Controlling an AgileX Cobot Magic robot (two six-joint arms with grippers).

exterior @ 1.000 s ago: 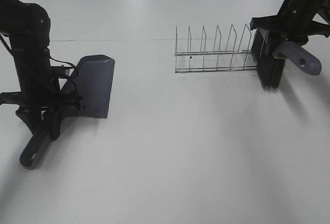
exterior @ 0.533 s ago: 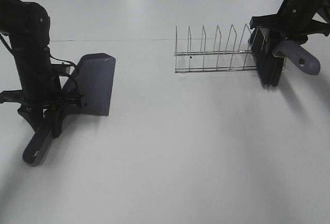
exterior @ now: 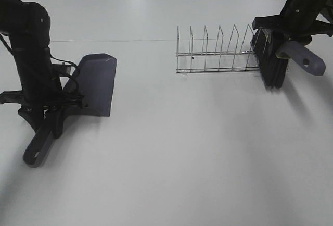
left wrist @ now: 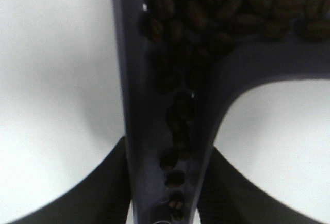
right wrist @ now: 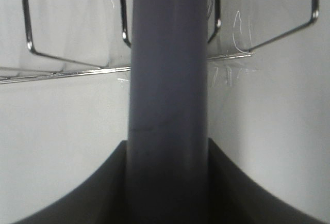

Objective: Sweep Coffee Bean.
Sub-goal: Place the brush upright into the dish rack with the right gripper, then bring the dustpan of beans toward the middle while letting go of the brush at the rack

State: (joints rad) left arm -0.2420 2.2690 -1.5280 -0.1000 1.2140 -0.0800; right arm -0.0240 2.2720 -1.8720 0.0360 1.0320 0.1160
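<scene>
The purple dustpan (exterior: pixel 97 83) stands tilted on the table at the left, its handle (exterior: pixel 37 149) pointing toward the front edge. My left gripper (exterior: pixel 52 111) is shut on that handle. In the left wrist view the coffee bean (left wrist: pixel 206 12) cluster lies inside the dustpan (left wrist: pixel 268 59), with some beans trailing down the handle channel between my left gripper's (left wrist: pixel 165 203) fingers. At the right, my right gripper (exterior: pixel 283 41) is shut on the purple brush handle (exterior: pixel 307 62). The black bristles (exterior: pixel 273 72) hang at the right end of the wire rack. The right wrist view shows the handle (right wrist: pixel 167 79) clamped in the right gripper (right wrist: pixel 167 193).
A wire rack (exterior: pixel 218 54) with several upright dividers stands at the back centre-right; its wires (right wrist: pixel 67 72) run just behind the brush. A tiny dark speck (exterior: pixel 192 57) lies inside the rack. White tabletop (exterior: pixel 182 153) lies between the two arms.
The dustpan and left arm shifted slightly to the right. The brush moved only a little beside the rack's end. Both grips are unchanged.
</scene>
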